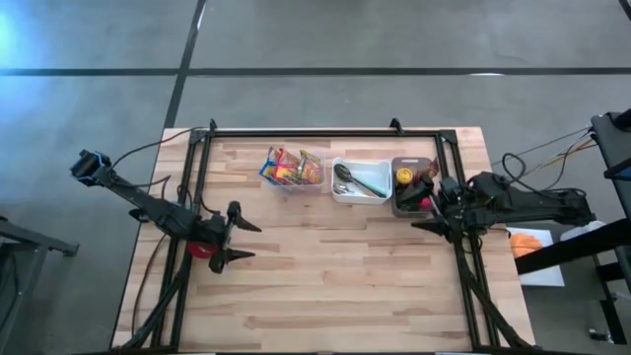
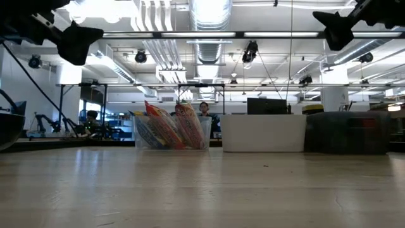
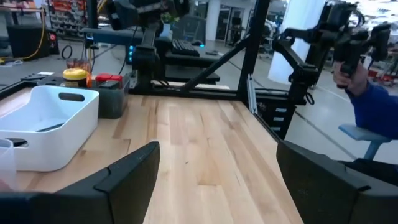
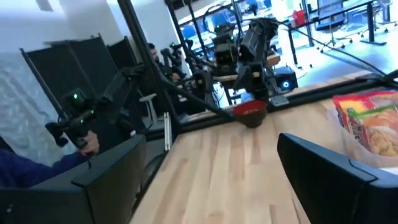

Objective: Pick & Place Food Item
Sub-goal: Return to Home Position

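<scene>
**Bins filled, both claws empty**

The goods are sitting in a row of three bins along the far edge of the table (image 1: pixel 325 296). Bright snack packets (image 1: pixel 294 168) are standing in the clear bin (image 1: pixel 266 176). Spoons (image 1: pixel 347 181) are lying in the white bin (image 1: pixel 361 195) beside it. A yellow-lidded can (image 1: pixel 404 177) is showing in the black bin (image 1: pixel 398 207) at the right end.

My right claw (image 1: pixel 419 207) is hanging just beside the black bin, its fingers spread wide and gripping nothing. My left claw (image 1: pixel 254 242) is hanging over the boards well apart from the bins, released as well, with bare wood showing between its fingers.

I am judging the sorting as finished or very nearly so. I am seeing no loose food or cutlery on the open wood in front of the bins. Only one small red thing (image 1: pixel 200 250) is lying under my left arm, and I cannot tell what it is. What I am reckoning is left is parking both arms at rest.
</scene>
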Controlling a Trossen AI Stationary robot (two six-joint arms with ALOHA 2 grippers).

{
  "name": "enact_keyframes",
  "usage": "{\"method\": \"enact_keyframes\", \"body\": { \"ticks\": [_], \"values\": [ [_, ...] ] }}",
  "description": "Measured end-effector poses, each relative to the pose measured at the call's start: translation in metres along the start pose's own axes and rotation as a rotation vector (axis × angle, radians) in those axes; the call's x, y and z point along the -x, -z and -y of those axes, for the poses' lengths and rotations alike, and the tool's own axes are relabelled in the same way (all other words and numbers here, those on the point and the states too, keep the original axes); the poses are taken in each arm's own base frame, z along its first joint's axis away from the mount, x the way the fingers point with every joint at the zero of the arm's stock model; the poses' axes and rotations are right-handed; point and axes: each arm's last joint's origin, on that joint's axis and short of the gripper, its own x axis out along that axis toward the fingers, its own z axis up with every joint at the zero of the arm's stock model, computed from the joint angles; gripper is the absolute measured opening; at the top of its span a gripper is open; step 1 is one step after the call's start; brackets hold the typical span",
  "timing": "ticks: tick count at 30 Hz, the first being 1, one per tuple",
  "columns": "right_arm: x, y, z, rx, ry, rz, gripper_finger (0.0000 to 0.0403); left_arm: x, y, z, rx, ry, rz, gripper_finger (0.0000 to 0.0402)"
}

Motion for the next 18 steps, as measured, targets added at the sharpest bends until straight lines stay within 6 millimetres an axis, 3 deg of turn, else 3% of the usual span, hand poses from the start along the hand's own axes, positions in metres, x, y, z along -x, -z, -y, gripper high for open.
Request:
{"method": "enact_keyframes", "body": {
  "ticks": [12, 18],
  "values": [
    [0.007, 0.031, 0.011, 0.11, -0.001, -0.015, 0.036, 0.008, 0.016, -0.007, 0.001, -0.05, 0.003, 0.0328],
    [0.01, 0.04, 0.014, 0.168, -0.004, -0.005, 0.036, 0.012, 0.039, -0.013, 0.031, -0.078, 0.004, 0.0328]
  ]
}}
